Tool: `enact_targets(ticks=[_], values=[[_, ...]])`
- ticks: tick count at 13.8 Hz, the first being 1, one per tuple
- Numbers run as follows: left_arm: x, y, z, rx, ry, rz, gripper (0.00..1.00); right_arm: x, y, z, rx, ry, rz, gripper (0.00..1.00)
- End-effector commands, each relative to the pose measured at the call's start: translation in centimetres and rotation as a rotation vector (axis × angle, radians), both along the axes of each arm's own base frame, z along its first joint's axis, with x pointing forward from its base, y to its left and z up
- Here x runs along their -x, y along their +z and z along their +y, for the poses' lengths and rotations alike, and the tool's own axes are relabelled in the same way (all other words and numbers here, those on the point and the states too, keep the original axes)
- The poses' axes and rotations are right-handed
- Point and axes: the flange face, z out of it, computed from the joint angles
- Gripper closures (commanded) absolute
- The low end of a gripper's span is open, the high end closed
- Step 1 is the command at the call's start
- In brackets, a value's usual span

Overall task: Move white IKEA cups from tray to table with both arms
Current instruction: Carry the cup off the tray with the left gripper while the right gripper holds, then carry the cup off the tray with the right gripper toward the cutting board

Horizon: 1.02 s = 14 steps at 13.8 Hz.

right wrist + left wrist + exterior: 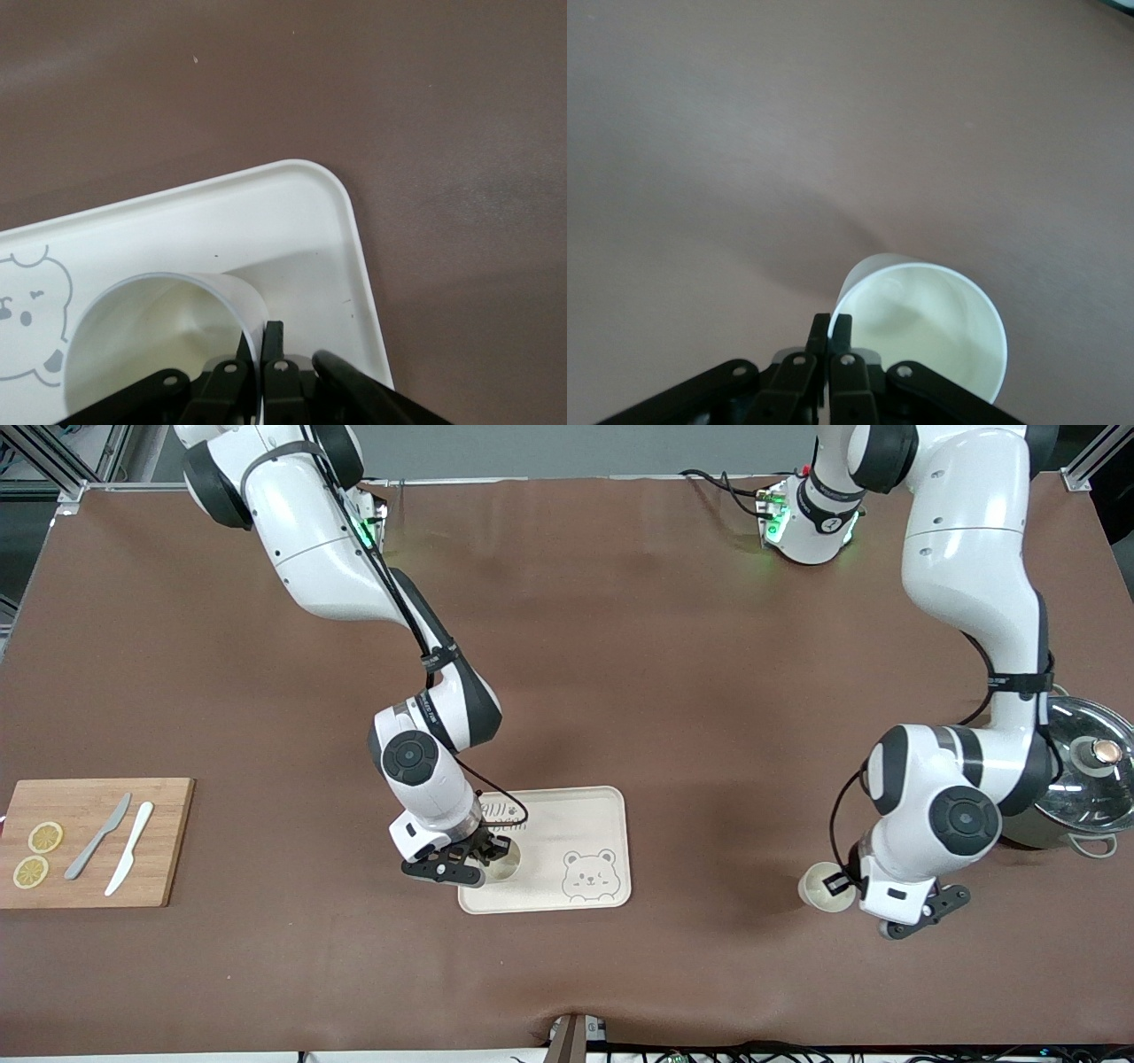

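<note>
My right gripper point(483, 859) is shut on the rim of a white cup point(503, 861), one finger inside and one outside, over the corner of the cream bear tray point(589, 824) nearest the right arm's end. The right wrist view shows this cup point(151, 345) pinched at the right gripper point(261, 341), over the tray point(292, 204). My left gripper point(840, 884) is shut on the rim of the second white cup point(819, 887), low over the bare brown table toward the left arm's end. The left wrist view shows that cup point(930, 332) clamped at the left gripper point(831, 332).
A wooden cutting board point(89, 841) with two lemon slices, a grey knife and a white knife lies at the right arm's end. A pot with a glass lid point(1085, 766) stands at the left arm's end, close by the left arm.
</note>
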Motion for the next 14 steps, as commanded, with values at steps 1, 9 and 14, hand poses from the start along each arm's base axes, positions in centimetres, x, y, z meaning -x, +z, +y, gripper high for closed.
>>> enact_targets(ticks=[1, 9, 14], values=[[-0.1, 0.3, 2.5, -0.013, 0.005, 0.009, 1.00, -0.1, 0.3, 0.5, -0.003, -0.024, 0.005, 1.00], [0.0, -3.1, 4.0, 0.021, 0.049, 0.044, 1.00, -0.5, 5.2, -1.7, 0.025, -0.036, 0.094, 1.00], [0.0, -3.9, 4.7, 0.018, 0.054, 0.055, 0.87, -2.5, 9.2, -8.8, 0.063, 0.085, 0.130, 1.00]])
